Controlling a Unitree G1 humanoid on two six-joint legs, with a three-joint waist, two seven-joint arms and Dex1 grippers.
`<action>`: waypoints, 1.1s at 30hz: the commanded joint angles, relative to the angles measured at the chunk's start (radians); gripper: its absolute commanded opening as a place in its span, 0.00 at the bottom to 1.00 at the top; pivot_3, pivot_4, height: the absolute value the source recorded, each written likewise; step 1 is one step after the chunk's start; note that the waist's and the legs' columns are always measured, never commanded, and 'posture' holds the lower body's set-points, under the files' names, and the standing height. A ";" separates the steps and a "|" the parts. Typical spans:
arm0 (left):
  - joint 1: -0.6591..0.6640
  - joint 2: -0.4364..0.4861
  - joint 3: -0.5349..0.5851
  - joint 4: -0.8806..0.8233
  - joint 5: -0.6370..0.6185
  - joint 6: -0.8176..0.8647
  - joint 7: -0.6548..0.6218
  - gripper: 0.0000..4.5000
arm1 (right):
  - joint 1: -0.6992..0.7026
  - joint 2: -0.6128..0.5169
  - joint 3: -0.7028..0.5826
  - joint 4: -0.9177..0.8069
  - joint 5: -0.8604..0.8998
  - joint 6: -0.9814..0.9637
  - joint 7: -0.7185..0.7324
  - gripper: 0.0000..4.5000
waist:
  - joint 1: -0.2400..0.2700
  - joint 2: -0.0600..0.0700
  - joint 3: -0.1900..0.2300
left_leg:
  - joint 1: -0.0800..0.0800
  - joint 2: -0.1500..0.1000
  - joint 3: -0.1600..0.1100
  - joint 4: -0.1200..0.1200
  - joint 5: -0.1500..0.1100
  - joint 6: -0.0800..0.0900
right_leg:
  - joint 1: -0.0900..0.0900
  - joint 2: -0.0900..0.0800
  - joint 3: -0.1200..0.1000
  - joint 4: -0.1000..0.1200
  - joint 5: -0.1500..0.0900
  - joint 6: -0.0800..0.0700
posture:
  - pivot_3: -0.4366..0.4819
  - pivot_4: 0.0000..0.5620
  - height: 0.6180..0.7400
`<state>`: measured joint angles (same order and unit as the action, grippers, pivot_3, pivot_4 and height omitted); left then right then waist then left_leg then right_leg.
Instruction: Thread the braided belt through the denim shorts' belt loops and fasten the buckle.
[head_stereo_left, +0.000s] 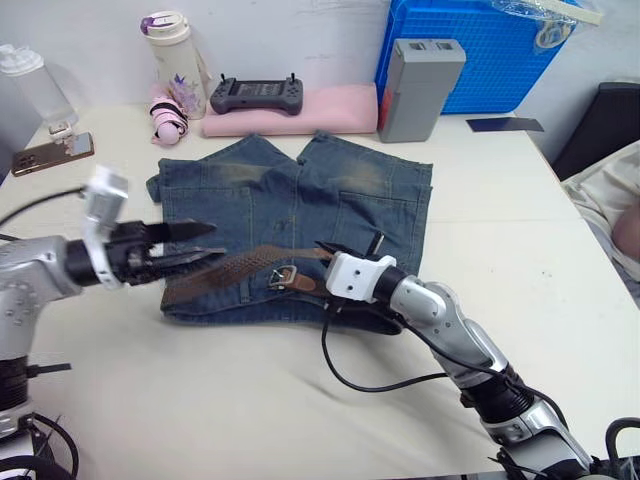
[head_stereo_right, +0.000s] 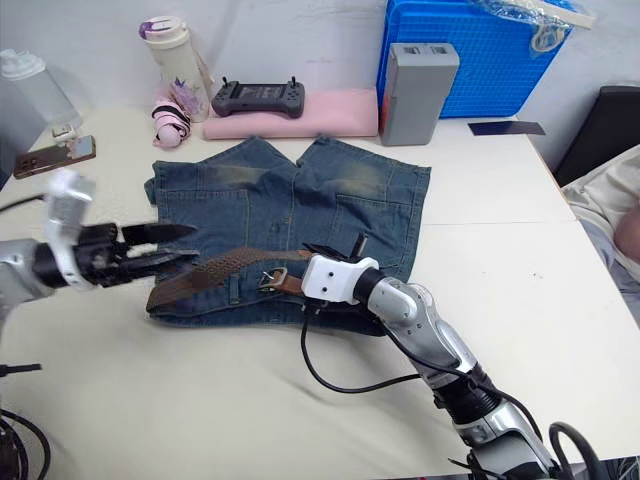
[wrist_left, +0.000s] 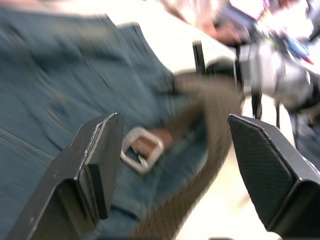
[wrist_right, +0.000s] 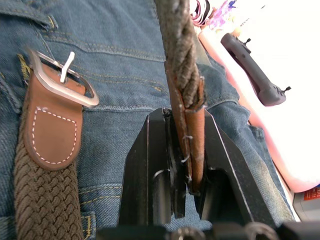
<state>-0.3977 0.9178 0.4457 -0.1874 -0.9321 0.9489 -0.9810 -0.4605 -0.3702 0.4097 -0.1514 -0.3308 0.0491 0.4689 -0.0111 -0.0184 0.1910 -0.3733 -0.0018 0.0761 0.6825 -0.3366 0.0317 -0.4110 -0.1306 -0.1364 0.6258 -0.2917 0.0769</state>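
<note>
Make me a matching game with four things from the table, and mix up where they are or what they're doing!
Things:
1. silver metal buckle
2. tan leather tip of the brown braided belt
3. left claw
4. dark grey game controller

States or places:
A. resting on the pink folded cloth
B. open, above the faded blue denim shorts
C. pinched in the right claw
D. lying flat on the denim, unfastened

Pairs: 1-D, 2-C, 3-B, 4-A
</note>
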 joint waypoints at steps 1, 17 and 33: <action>0.000 -0.023 0.146 -0.134 -0.328 0.136 0.174 0.82 | -0.011 0.023 -0.001 -0.039 -0.032 0.022 -0.006 0.00 | 0.000 0.000 0.000 | 0.000 0.000 0.000 0.000 0.000 0.000 | 0.000 0.000 0.000 0.000 0.000 0.000 | 0.48 0.27 0.77; 0.821 -0.477 -0.313 -0.594 -1.040 -0.435 1.144 0.82 | -0.007 0.065 0.009 -0.083 -0.158 0.110 -0.036 0.00 | 0.012 0.002 0.001 | 0.004 -0.002 -0.007 0.001 0.002 -0.003 | 0.003 0.001 0.007 0.001 -0.001 -0.003 | 0.48 0.27 0.77; 0.564 -0.712 -0.323 -0.492 -1.040 -0.503 1.439 0.82 | -0.014 0.064 0.046 -0.072 -0.296 0.045 -0.064 0.00 | 0.013 0.002 0.001 | 0.003 -0.001 -0.006 0.001 0.002 -0.002 | 0.004 0.003 0.004 -0.002 -0.001 -0.003 | 0.48 0.27 0.77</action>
<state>0.1797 0.2150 0.1111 -0.6800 -1.9605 0.4457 0.4367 -0.4658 -0.3145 0.4616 -0.1935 -0.6138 0.1087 0.4198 0.0014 -0.0165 0.1918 -0.3703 -0.0031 0.0695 0.6836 -0.3341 0.0292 -0.4067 -0.1272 -0.1323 0.6236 -0.2928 0.0738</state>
